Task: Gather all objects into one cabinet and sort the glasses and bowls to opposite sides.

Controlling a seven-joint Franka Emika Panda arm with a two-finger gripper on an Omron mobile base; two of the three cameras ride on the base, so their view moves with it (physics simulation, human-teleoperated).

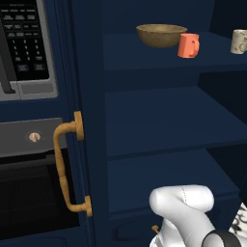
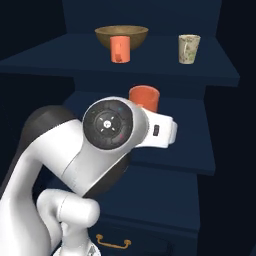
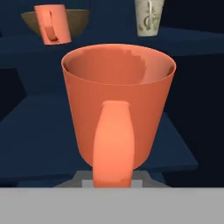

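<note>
Coral-orange cup in hand: an orange cup is seen large and upright in the hand view, its handle turned toward the camera; in the right base view its rim rises just behind the white arm, in front of the middle shelf.
Gripper: the fingertips are hidden under the cup's base, so the gripper is taken to be clamped on the cup, which appears carried at the hand rather than set down; the contact itself cannot be made out.
Cabinet: a dark navy cabinet is shown open, with several shelves inside and its door swung to the left.
Handle: a long curved brass handle is mounted on the door.
Top shelf: an olive-brown bowl is placed toward the left, a second orange cup stands just in front of it, and a cream cup is set well apart to the right.
Beside the cabinet: a microwave is seen above a black oven.
</note>
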